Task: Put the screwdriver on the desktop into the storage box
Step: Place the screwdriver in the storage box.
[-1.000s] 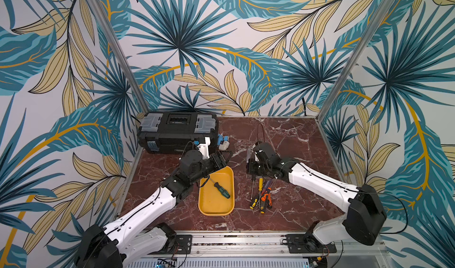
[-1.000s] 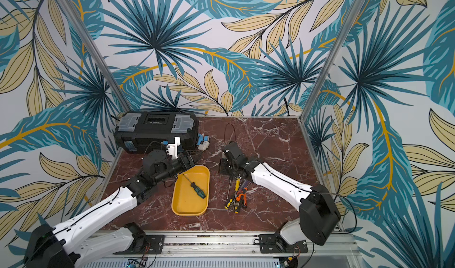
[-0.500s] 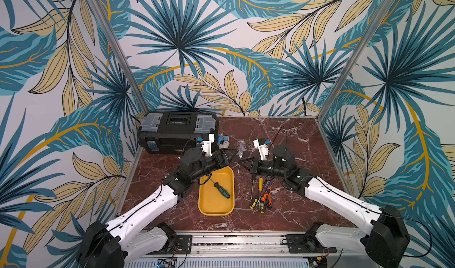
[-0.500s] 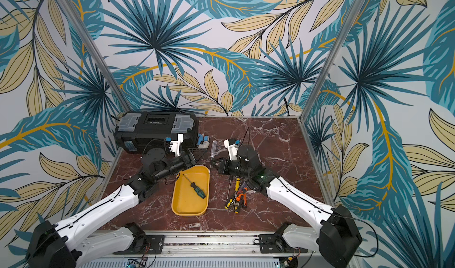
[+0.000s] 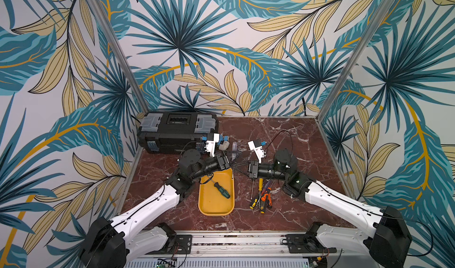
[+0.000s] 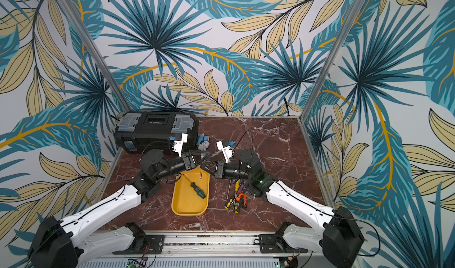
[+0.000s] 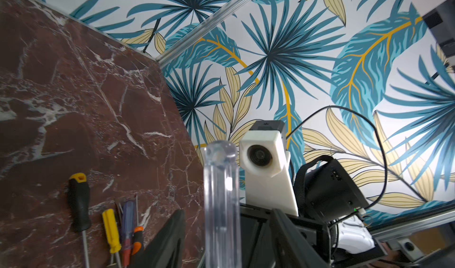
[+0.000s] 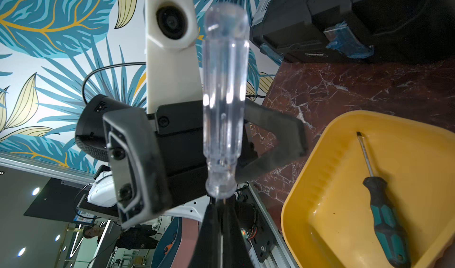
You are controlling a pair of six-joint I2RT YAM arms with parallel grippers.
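You are looking at a dark red-brown marbled desktop (image 5: pixel 283 136), railed in aluminium and walled on three sides with leaf-print paper (image 5: pixel 221 45). Beyond the near rail, the right wrist view is showing an office with ceiling lights. A black toolbox (image 5: pixel 177 131) is sitting in the far left corner. The storage box (image 5: pixel 214 205) is lying near the middle of the near edge, with a green-handled screwdriver (image 5: pixel 221 190) resting inside it. A heap of other screwdrivers (image 5: pixel 261 197) is lying on the marble beside it, toward the right edge.

A second ago your right gripper (image 8: pixel 219 212) was down at that heap. Now it is pinching the shaft of a clear-handled screwdriver (image 8: pixel 225 94), holding it handle uppermost over the box's far end. Your left gripper (image 7: pixel 219 242) has been swinging in to meet it. Its jaws are standing apart on either side of the clear handle, and you cannot tell whether they are touching it. The green-handled screwdriver has not moved.

The toolbox is carrying a small front label, too small to read.
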